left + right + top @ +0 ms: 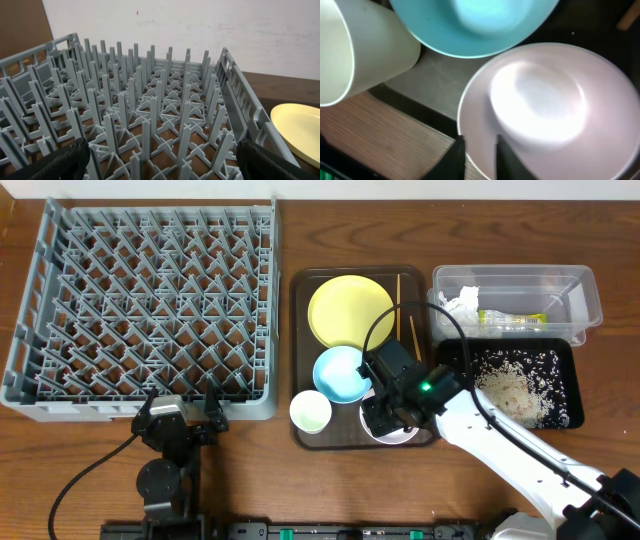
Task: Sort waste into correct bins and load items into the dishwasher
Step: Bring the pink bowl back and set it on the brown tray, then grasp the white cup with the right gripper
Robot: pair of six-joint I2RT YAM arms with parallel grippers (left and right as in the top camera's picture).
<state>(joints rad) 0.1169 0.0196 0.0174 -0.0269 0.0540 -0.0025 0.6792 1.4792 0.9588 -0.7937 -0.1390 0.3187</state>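
Two smooth round bowls sit side by side on the dark brown rectangular serving tray (300, 360): a glossy white bowl (545, 100) at its lower right and a light blue bowl (340, 373) just up-left. The right gripper (480, 160) hangs over the white bowl, dark fingers close together with the thin rim between them; whether they pinch it I cannot tell. A small white cup (311, 412), a flat round yellow plate (350, 310) and two thin wooden chopsticks (409, 330) share the tray. At upper right, a clear rectangular plastic container (585, 290) holds crumpled white tissue (462, 305) and a green-and-yellow wrapper (515, 319); below it, a shallow black tray (570, 365) holds grainy whitish rice (510, 390). At upper left lies the square grey plastic rack (150, 300) of upright pegs, with the left gripper (162, 160) at its lower edge, fingers spread wide, empty.
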